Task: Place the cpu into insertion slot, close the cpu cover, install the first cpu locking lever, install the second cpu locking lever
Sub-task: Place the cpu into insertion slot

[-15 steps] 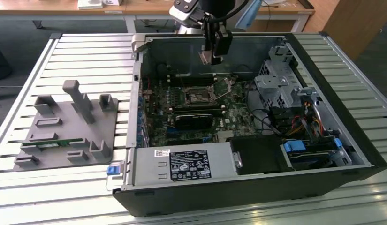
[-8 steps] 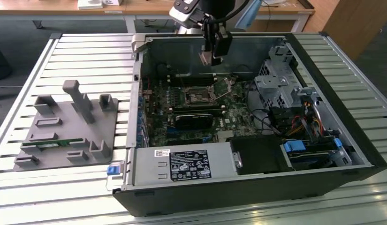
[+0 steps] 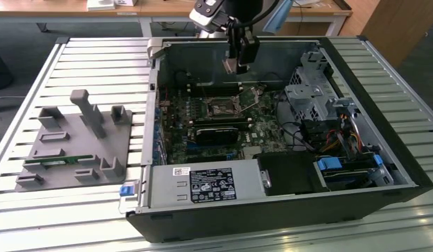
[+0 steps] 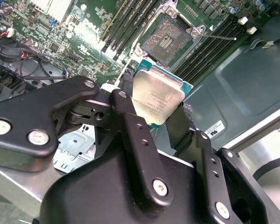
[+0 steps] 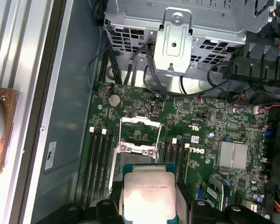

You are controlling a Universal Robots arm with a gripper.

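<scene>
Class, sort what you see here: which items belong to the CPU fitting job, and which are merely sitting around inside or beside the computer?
Belongs to the job:
- the gripper, shut on the cpu
- the insertion slot, bare
- the cpu cover, swung open

Just lying about:
- the memory slots
- the power supply
- the grey holder tray
- the drive cage

DELL logo sharp enough for reading. Faint etched lines noted on cpu (image 5: 149, 193) face. White logo (image 5: 194, 150) printed on motherboard (image 5: 200, 112). Dark label (image 3: 211, 185) stuck on power supply (image 3: 167, 186); white sticker (image 5: 52, 151) on case wall (image 5: 70, 93).
</scene>
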